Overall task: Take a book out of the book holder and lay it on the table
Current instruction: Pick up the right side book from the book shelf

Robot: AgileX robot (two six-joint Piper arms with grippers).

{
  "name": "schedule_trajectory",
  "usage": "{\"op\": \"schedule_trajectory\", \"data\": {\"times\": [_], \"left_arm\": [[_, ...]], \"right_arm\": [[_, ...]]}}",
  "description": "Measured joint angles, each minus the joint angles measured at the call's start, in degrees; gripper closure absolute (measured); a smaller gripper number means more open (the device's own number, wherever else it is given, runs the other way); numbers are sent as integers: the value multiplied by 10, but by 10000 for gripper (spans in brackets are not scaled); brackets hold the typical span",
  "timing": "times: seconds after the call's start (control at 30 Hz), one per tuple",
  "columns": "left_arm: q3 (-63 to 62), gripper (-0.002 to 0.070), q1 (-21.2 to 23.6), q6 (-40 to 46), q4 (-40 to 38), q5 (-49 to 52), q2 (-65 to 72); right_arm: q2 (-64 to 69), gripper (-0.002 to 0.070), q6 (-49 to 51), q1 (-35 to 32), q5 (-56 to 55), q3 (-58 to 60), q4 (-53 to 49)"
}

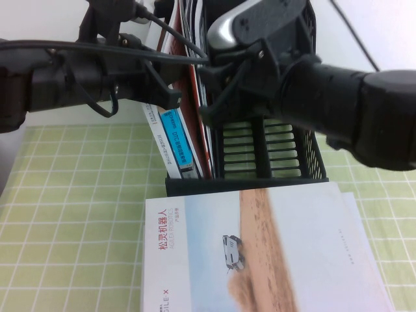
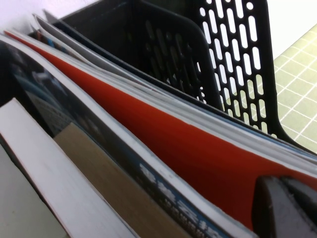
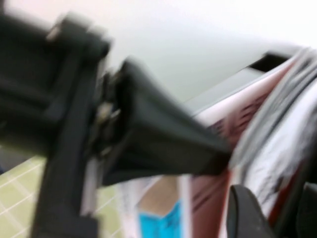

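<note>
The black book holder point(image 1: 273, 162) stands at the back middle of the table point(image 1: 78, 195). The book point(image 1: 198, 110), thin with a dark-red cover, stands upright in the holder's left compartment; it also shows in the left wrist view point(image 2: 173, 139) and the right wrist view point(image 3: 257, 153). My right gripper point(image 1: 209, 114) reaches in from the right at the book's top edge, its fingers on either side of the pages and close against them point(image 3: 282, 213). My left gripper point(image 1: 174, 99) is shut and empty beside the red cover point(image 2: 287, 208).
A blue-spined book point(image 1: 177, 143) and other books lean in the same compartment. A pale book with a sandy stripe and a small white car point(image 1: 260, 253) lies flat in front of the holder. Green grid cloth shows on both sides.
</note>
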Motion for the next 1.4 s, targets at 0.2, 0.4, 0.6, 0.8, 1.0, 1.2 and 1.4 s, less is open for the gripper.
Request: {"op": "schedule_trajectory", "data": {"times": [0.2, 0.4, 0.6, 0.8, 1.0, 1.2, 1.4], "left_arm": [[0, 678, 0, 0, 0, -1, 0], [0, 678, 0, 0, 0, -1, 0], [0, 678, 0, -1, 0, -1, 0], [0, 678, 0, -1, 0, -1, 0], [0, 678, 0, -2, 0, -1, 0], [0, 678, 0, -2, 1, -3, 0], [0, 678, 0, -2, 1, -4, 0]], "right_arm": [[31, 437, 2, 0, 16, 1, 0], [45, 437, 4, 0, 1, 1, 0], [45, 437, 4, 0, -35, 1, 0], [45, 437, 4, 0, -34, -1, 0], [51, 437, 4, 0, -31, -26, 0], [68, 437, 4, -2, -33, -45, 0], [80, 437, 4, -2, -42, -49, 0]]}}
